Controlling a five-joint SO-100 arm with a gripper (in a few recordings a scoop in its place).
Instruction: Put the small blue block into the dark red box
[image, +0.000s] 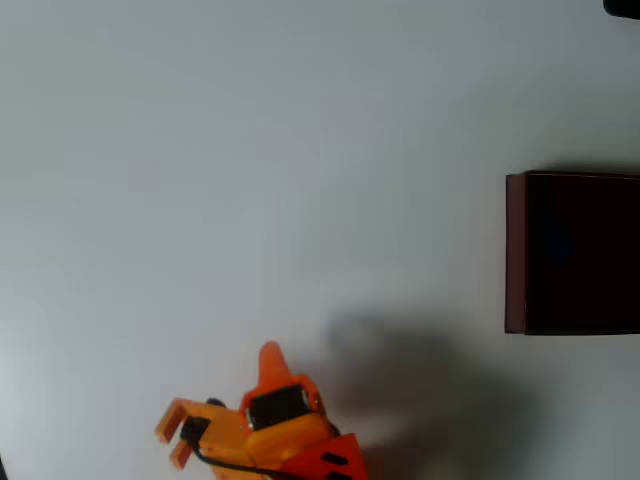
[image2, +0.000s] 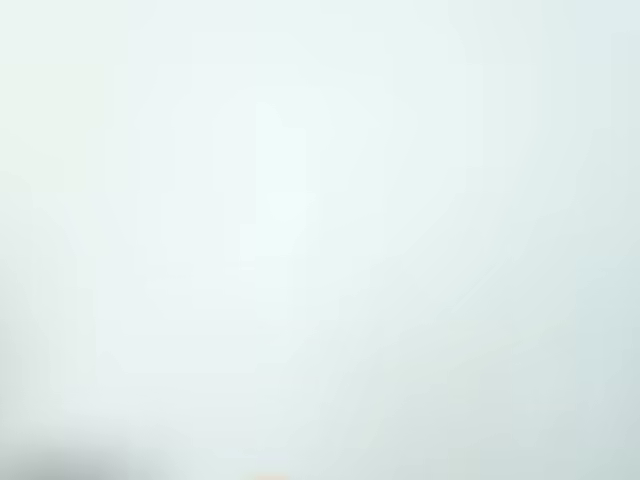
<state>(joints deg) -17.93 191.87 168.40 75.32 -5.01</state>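
Orange gripper (image: 272, 362) sits low at the near edge in the overhead view; can't tell if its jaws are apart. Dark red box (image: 515, 250) is far right. I spot no blue block, maybe already dropped in, so next is checking the box.

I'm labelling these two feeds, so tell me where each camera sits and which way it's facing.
Overhead view: fixed above the table, looking straight down; the orange arm and its gripper enter from the bottom edge, and the dark red box sits at the right edge.
Wrist view: rides on the arm, facing a blurred pale surface; a faint orange sliver at the bottom edge may be the gripper.
Shared: the pale surface is probably the same white table.
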